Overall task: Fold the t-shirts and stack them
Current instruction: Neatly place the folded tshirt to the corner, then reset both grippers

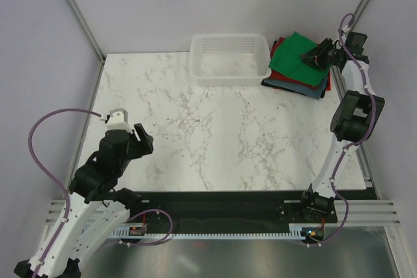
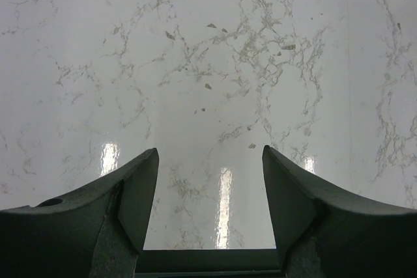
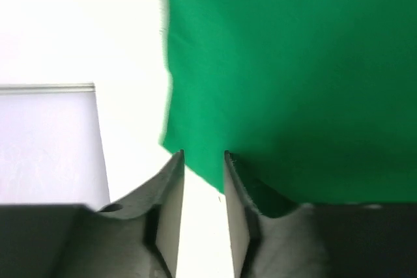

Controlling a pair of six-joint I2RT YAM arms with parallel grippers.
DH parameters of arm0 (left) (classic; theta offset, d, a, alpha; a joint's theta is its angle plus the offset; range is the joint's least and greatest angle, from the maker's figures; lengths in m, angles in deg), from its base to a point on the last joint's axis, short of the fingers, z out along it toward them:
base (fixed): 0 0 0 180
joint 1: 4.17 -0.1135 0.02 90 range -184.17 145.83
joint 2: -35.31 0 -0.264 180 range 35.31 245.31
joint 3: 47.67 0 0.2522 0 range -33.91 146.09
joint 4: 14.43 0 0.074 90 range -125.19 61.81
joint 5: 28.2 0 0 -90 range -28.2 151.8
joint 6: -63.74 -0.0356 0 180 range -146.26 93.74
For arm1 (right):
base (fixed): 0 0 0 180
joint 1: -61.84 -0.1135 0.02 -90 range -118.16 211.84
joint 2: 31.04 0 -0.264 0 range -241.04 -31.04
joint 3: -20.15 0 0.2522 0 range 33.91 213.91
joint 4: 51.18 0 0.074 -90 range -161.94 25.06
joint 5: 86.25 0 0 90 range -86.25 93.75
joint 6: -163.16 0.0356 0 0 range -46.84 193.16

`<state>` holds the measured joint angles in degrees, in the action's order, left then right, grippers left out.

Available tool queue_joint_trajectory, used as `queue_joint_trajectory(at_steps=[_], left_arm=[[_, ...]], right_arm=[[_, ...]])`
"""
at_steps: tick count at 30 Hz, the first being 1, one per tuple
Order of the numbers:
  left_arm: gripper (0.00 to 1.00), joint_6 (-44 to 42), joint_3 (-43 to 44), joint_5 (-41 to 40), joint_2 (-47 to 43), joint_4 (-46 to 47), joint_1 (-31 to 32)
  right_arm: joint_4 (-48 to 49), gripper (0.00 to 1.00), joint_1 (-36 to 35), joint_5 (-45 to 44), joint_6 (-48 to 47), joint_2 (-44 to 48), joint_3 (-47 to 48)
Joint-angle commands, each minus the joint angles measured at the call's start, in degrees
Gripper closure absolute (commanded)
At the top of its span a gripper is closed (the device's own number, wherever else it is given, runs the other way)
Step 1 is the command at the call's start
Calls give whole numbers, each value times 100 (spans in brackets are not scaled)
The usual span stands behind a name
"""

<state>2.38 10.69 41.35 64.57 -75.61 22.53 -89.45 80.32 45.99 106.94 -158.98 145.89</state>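
A bright green t-shirt (image 1: 292,58) lies folded on top of a stack at the table's far right. A red shirt (image 1: 276,77) and a grey-blue shirt (image 1: 314,88) show beneath it. My right gripper (image 1: 315,56) hovers over the green shirt's right part. In the right wrist view its jaws (image 3: 204,155) stand a narrow gap apart, with nothing between the pads, and the green cloth (image 3: 293,76) lies just beyond the tips. My left gripper (image 1: 144,140) is open and empty over bare marble (image 2: 210,161) at the near left.
A white mesh plastic basket (image 1: 228,77) stands at the back middle, just left of the shirt stack. The marble table (image 1: 215,135) ends at a black strip in front. Grey walls close in on the left, back and right.
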Motion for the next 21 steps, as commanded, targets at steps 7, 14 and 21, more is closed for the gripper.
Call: queue_joint_trajectory(at_steps=[7,14,21], left_arm=[[27,89,-21,58,-8,233,-33],[27,80,-39,58,-87,251,-33],[27,19,-74,181,-60,312,-33]], right_arm=[[983,18,-178,848,744,1805,97],[1263,5,-476,-241,313,4421,-2160],[2046,4,-941,-883,383,6612,-5496]])
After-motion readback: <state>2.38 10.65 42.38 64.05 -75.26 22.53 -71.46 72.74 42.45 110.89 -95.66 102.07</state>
